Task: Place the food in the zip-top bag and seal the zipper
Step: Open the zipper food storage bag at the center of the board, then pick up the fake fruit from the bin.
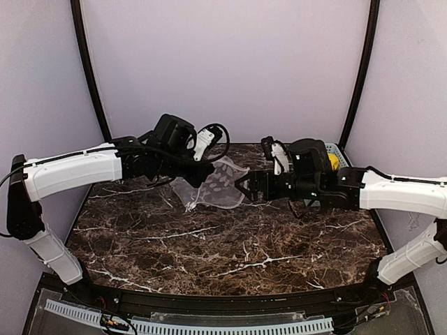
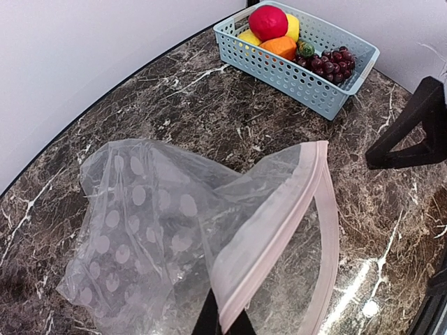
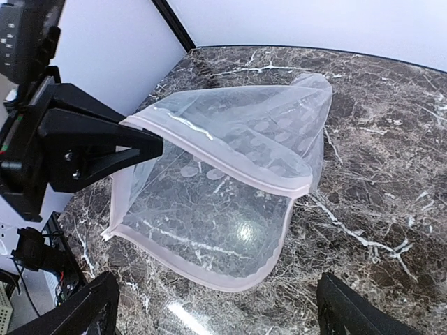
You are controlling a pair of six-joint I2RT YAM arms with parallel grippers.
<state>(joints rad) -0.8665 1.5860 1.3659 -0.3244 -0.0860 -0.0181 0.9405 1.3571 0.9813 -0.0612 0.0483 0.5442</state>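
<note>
While L fingers (image 2: 213, 322) are pinched together on one end of the zipper (image 2: 279, 230), the upper lip of the zip-top bag (image 2: 154, 223) hangs lifted off the counter (image 2: 209, 105). R fingers (image 3: 353, 310) are spread wide w/ nothing between them, just in front of the bag mouth, not touching it.

R wrist cam looks straight into the mouth. Upper pink strip is held up by the L fingertip, lower strip lies curved on the counter, and the dotted rear of the bag is draped down behind.

L wrist cam doesn't show that gap well, but it's the only view w/ the food clear. Light-blue basket (image 2: 300, 77) sits rear-right on the counter, well apart from the bag. It holds the red apple (image 2: 267, 22), orange piece (image 2: 281, 46), yellow lemon-like pieces (image 2: 292, 26), green piece (image 2: 306, 49) and grape bunch (image 2: 332, 61). One black R finger shows at the right edge of that view.

Top cam: arms reach in from both sides, bag between the two sets of fingers at mid-rear. Basket is mostly hidden behind the R wrist, only a corner + a bit of yellow visible.

Counter is dark brown marble w/ white veins, glossy, some glare. Walls are pale lilac. Two black curved poles (image 1: 87, 70) run up at the rear, and a white slotted cable duct (image 1: 188, 324) runs along the near edge.
</note>
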